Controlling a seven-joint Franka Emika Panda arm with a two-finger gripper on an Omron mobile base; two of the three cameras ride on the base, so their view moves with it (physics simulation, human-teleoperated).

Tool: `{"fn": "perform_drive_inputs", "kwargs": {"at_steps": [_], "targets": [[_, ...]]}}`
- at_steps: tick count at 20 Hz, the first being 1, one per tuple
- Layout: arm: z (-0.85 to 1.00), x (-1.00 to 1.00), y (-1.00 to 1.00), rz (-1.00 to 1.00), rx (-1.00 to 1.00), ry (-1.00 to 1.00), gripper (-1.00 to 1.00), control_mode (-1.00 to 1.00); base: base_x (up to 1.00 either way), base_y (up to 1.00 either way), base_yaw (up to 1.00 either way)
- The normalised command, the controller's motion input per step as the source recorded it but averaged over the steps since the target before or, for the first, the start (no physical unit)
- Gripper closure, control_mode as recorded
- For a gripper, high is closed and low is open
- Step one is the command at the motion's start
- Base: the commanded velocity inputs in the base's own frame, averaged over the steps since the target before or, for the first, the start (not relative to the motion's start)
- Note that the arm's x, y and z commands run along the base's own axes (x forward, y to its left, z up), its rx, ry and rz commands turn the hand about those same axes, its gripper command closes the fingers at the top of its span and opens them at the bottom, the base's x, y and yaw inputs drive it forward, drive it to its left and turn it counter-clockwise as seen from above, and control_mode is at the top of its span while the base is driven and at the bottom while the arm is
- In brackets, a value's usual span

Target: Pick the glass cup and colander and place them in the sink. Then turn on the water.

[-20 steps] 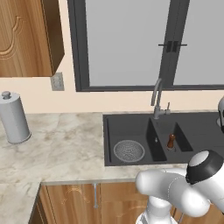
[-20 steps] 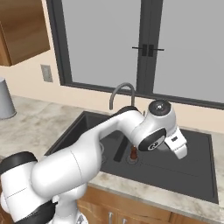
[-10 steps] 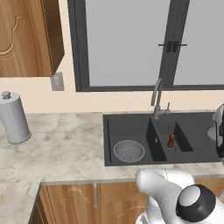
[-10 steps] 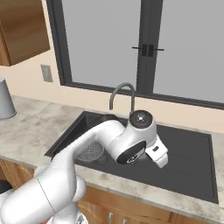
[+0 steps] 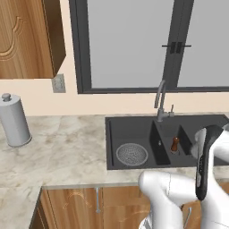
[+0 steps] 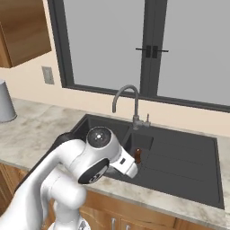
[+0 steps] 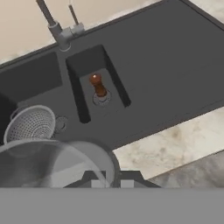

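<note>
At the far left of the marble counter point(image 5: 58, 147) stands a tall grey canister point(image 5: 13, 120) with a knobbed lid, well apart from the sink. A wooden wall cabinet point(image 5: 29, 38) hangs above it, and a wall outlet point(image 5: 57, 83) sits just under the cabinet's right end, left of the dark-framed window point(image 5: 129, 44).

The dark double-basin sink point(image 5: 134, 129) occupies the right half of the counter. The colander point(image 5: 132, 153) rests upright on the floor of the left basin, toward its near side; in the hand view it appears at left point(image 7: 30, 124). The grey faucet point(image 5: 160, 100) rises from the far rim, at the divide between the basins. In the small middle compartment, to the right of the colander, a brown wooden pepper mill point(image 5: 175, 144) stands upright beside the drain.

The gripper point(image 7: 109, 183) is closed on the glass cup point(image 7: 57, 164): the translucent tumbler lies directly ahead of the finger tips in the hand view, its rim touching them. The cup is held over the near edge of the counter, at the near side of the sink, not inside a basin.
</note>
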Motion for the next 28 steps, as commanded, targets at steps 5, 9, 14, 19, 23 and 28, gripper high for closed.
{"fn": "perform_drive_inputs", "kwargs": {"at_steps": [5, 9, 14, 19, 23, 28], "targets": [[0.00, 0.02, 1.00, 0.23, -0.04, 0.01, 1.00, -1.00, 0.00, 0.00, 0.00], [-0.04, 0.05, 1.00, 0.19, -0.07, 0.00, 1.00, -1.00, 0.00, 0.00, 0.00], [0.00, 0.07, 0.99, 0.12, -0.05, 0.00, 1.00, -1.00, 0.00, 0.00, 0.00], [0.00, 0.09, 0.76, 0.01, -0.01, -0.02, 1.00, -1.00, 0.00, 0.00, 0.00], [0.00, 0.38, 0.68, -0.07, 0.00, -0.03, 1.00, -1.00, 0.00, 0.00, 0.00], [0.00, 0.59, 0.38, -0.05, -0.03, 0.01, 1.00, -1.00, 0.00, 0.00, 0.00]]}}
